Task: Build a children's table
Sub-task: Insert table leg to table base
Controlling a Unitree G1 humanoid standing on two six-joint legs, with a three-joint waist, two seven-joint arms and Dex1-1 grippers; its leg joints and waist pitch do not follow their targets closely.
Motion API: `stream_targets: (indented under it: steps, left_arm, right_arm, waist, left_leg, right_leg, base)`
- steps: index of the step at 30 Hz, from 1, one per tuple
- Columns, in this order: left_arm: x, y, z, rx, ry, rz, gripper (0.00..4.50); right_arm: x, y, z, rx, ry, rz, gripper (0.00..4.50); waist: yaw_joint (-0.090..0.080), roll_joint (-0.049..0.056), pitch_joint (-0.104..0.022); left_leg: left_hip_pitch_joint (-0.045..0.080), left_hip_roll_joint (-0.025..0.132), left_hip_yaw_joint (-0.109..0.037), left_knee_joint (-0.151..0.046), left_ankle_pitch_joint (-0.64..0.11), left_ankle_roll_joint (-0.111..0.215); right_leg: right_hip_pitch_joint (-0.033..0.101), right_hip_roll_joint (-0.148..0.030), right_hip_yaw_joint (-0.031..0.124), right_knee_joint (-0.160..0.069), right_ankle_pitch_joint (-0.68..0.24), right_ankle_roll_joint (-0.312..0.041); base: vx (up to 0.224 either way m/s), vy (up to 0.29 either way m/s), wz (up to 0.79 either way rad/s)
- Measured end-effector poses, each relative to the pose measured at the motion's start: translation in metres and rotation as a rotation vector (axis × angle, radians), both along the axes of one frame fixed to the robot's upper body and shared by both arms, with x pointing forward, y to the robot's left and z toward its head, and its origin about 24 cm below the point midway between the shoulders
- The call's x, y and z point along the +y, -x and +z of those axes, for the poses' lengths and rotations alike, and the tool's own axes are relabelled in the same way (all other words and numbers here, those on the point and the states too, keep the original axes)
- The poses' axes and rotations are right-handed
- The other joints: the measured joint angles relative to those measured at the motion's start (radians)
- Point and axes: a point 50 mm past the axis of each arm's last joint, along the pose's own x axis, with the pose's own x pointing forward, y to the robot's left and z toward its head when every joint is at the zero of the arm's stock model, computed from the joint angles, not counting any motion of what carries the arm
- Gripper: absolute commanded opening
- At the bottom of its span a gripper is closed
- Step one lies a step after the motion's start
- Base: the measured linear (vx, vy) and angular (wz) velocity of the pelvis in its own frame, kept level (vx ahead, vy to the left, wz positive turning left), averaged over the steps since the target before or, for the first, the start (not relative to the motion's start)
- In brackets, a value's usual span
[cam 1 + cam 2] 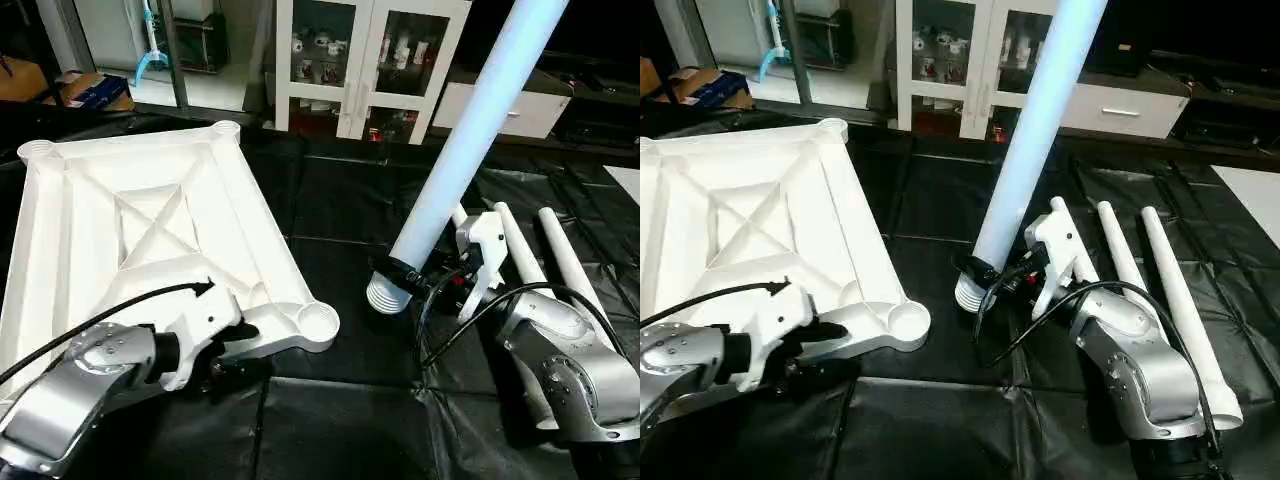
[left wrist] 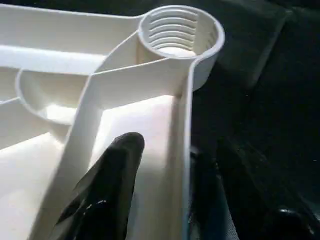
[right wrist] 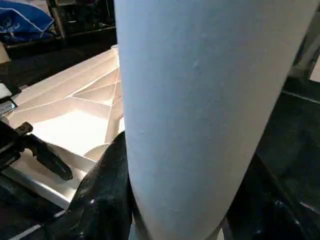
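Seen from the left eye, the white table top lies upside down on the black sheet at the left, its X-ribbed underside facing up and a round socket at each visible corner. The left gripper sits at the near edge of the top, just left of the near-right corner socket, with one black finger above the rim and the other below it. To the right, the right gripper holds a long white leg steeply tilted, its ribbed threaded end low over the sheet, apart from the top.

From the right eye, three more legs lie side by side on the sheet at the right, behind the right forearm. A white cabinet with glass doors stands at the far side, and a cardboard box at far left.

At the left wrist, the fingers straddle the rim wall of the top partly closed, one inside, one outside; a firm clamp cannot be told. The threaded socket lies just beyond them.

At the right wrist, the leg blocks most of the scene, with the dark fingers closed against its sides and the top lying beyond.
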Motion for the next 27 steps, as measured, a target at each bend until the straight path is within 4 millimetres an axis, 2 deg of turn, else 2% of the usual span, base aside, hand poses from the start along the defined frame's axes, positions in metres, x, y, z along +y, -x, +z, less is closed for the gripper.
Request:
stream_targets:
  steps: [1,4,6,11,12,15,17,19,22,25,27]
  left_arm:
    - [0.0,0.0,0.0,-0.002,-0.005,0.001,2.38]
    - [0.001,0.0,0.0,-0.005,-0.012,0.002,2.32]
    - [0.002,-0.001,0.0,-0.009,-0.025,0.004,2.02]
    - [0.0,-0.003,0.0,-0.027,-0.071,-0.02,1.75]
    - [0.0,-0.003,0.0,-0.029,-0.073,-0.021,1.58]
    - [-0.002,-0.005,0.0,-0.031,-0.081,-0.025,1.5]
    - [-0.003,-0.006,0.0,-0.031,-0.09,-0.03,1.15]
    - [-0.006,-0.006,0.0,-0.028,-0.1,-0.043,1.07]
    - [-0.007,-0.007,0.0,-0.027,-0.113,-0.053,0.73]
    - [-0.01,-0.007,-0.001,-0.022,-0.128,-0.064,0.66]
    - [-0.01,-0.007,-0.001,-0.021,-0.14,-0.068,0.36]
  right_arm:
    - [0.001,0.0,0.0,0.0,-0.004,0.0,1.87]
    - [0.001,0.0,0.0,0.001,-0.005,0.001,1.87]
    - [0.001,0.0,0.0,0.001,-0.006,0.003,1.87]
    - [0.003,0.001,0.001,0.006,-0.007,0.011,1.87]
    - [0.003,0.001,0.0,0.007,-0.006,0.014,1.87]
    - [0.006,0.0,0.001,0.006,-0.008,0.026,1.87]
    - [0.009,-0.001,0.004,-0.003,-0.013,0.039,1.87]
    - [0.012,-0.002,0.007,-0.012,-0.014,0.05,1.87]
    - [0.015,-0.002,0.007,-0.011,-0.016,0.064,1.87]
    - [0.017,-0.003,0.008,-0.015,-0.017,0.069,1.87]
    - [0.017,-0.005,0.01,-0.022,-0.017,0.072,1.87]
  waist:
    - [0.0,0.0,0.0]
    - [0.002,0.0,0.0]
    - [0.001,0.0,0.0]
    - [0.003,0.0,0.0]
    - [0.003,0.0,0.0]
    - [0.007,0.0,0.0]
    - [0.008,0.0,0.0]
    - [0.01,0.0,0.0]
    - [0.011,-0.001,0.0]
    - [0.011,-0.001,0.0]
    - [0.009,-0.001,0.0]
  left_leg:
    - [0.0,0.0,0.0,0.0,0.0,0.0]
    - [0.0,0.0,0.0,-0.001,0.0,0.0]
    - [0.0,0.0,0.0,-0.001,0.0,0.0]
    - [0.001,0.0,0.001,-0.001,0.0,-0.001]
    - [0.001,0.0,0.001,-0.001,0.001,-0.001]
    - [0.001,0.0,0.001,-0.001,0.001,-0.001]
    - [0.001,0.0,0.001,-0.001,0.001,-0.002]
    - [0.002,0.0,0.001,-0.001,0.001,-0.002]
    - [0.002,0.0,0.001,-0.001,0.001,-0.002]
    - [0.002,0.0,0.002,-0.002,0.001,-0.002]
    - [0.002,0.0,0.002,-0.002,0.001,-0.002]
  right_leg:
    - [0.0,0.0,0.0,0.0,0.0,0.0]
    - [0.0,0.0,0.0,0.0,0.0,0.0]
    - [0.0,0.0,0.0,0.0,0.0,0.0]
    - [0.0,0.0,0.0,0.0,0.0,0.0]
    - [0.0,0.0,0.0,0.0,0.0,0.0]
    - [0.0,0.0,0.0,0.0,0.0,0.0]
    - [0.0,0.0,0.0,0.0,0.0,0.0]
    - [0.0,0.0,0.0,0.0,0.0,0.0]
    - [0.0,-0.001,0.001,0.0,0.0,0.0]
    - [0.0,-0.001,0.001,0.0,0.0,0.0]
    - [0.0,-0.001,0.001,0.0,0.0,0.0]
  base:
    - [0.0,0.0,0.0]
    - [0.0,0.0,0.0]
    - [0.0,0.0,0.0]
    - [0.0,0.0,0.0]
    - [0.0,0.0,0.0]
    - [0.0,0.0,0.0]
    - [0.0,0.0,0.0]
    - [0.0,0.0,0.0]
    - [0.0,0.0,0.0]
    - [0.0,0.0,0.0]
    - [0.0,0.0,0.0]
